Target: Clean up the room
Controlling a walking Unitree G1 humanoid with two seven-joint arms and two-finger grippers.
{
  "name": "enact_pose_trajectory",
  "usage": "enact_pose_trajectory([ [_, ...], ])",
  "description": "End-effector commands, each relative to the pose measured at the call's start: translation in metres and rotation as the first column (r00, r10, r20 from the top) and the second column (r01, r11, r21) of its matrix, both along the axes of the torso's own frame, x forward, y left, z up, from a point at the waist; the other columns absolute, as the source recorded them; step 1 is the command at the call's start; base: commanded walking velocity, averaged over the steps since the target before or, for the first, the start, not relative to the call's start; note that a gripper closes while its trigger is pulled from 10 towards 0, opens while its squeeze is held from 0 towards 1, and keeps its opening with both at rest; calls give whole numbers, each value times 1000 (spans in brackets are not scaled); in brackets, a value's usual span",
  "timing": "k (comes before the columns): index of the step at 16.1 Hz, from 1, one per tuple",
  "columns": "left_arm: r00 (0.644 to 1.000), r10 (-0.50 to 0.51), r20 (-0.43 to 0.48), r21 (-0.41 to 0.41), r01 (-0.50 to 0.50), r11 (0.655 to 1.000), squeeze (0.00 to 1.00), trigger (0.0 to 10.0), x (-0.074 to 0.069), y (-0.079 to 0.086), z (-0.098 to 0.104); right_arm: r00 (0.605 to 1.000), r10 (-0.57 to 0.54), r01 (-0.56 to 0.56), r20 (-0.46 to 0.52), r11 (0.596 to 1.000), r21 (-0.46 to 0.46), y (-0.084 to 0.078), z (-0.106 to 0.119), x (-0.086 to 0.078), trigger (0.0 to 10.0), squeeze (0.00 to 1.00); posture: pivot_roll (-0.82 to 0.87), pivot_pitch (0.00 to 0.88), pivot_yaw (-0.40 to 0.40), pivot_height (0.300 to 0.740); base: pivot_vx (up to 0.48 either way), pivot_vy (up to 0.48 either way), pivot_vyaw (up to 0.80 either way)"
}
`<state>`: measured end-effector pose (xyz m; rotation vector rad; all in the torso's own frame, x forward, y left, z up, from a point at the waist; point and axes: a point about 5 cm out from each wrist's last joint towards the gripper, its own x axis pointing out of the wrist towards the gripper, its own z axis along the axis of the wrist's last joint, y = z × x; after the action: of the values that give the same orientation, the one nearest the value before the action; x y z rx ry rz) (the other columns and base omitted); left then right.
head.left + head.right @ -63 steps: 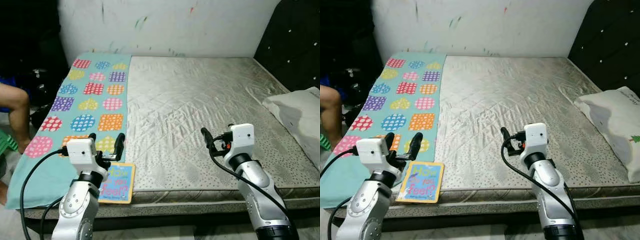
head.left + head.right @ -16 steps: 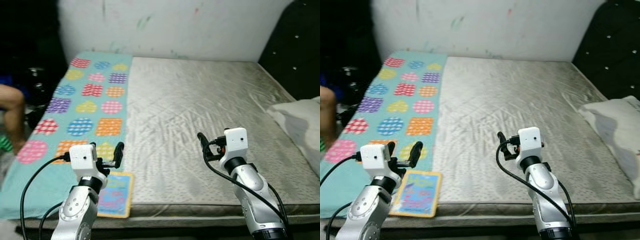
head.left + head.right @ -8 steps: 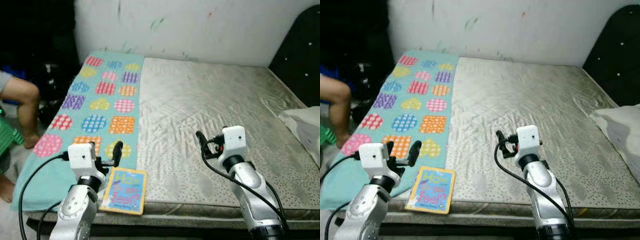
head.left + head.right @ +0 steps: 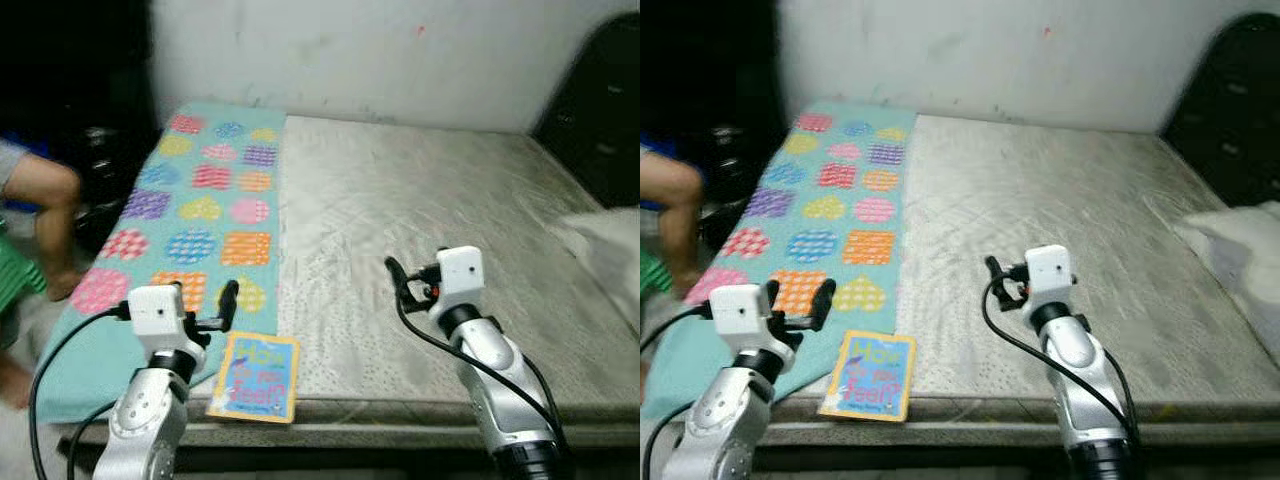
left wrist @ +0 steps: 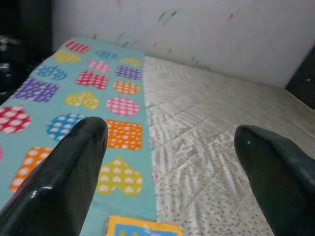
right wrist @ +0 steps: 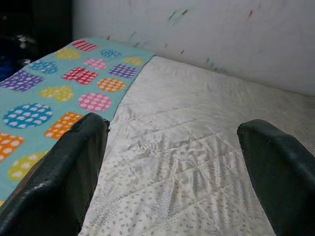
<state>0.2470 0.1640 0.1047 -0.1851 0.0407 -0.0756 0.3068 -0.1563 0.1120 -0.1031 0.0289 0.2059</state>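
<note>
Blue-yellow book [image 4: 255, 377] at mattress [image 4: 420, 210] front edge | left gripper [image 5: 167, 162] just beside book, spread wide, empty | right gripper [image 6: 177, 167] over mattress, spread wide, empty

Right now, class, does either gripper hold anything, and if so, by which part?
Nothing is held. The left gripper and the right gripper are both open above the bed.

The bed [image 4: 420, 210] is seen from above its side by both head eyes, angled downward. It is viewed low and close by each wrist camera, toward the far wall [image 5: 197, 29].
</note>
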Motion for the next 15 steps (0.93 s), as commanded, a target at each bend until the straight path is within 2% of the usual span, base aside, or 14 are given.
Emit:
enact_pose_trajectory([
  [1,1000,-10,2,-5,10,1000,0,10000,2,-6,1,1000,-16,16,1,1000,-13,-6,0,1,10000,0,-12,0,-47,740,0,480,0],
  [4,1000,-3,1,-5,3,1000,0,10000,2,-5,1,1000,-15,15,1,1000,-15,-6,0,2,10000,0,-12,0,-47,740,0,480,0],
  [12,998,-32,51,-45,34,998,0,10000,3,-8,7,1000,-3,3,0,1000,-21,-3,-1,2,10000,0,-17,0,-47,740,0,0,0],
  [15,997,-45,60,-50,48,998,0,10000,3,-10,8,1000,-3,3,0,1000,-22,-3,-1,2,10000,0,-18,0,-45,740,306,0,0],
])
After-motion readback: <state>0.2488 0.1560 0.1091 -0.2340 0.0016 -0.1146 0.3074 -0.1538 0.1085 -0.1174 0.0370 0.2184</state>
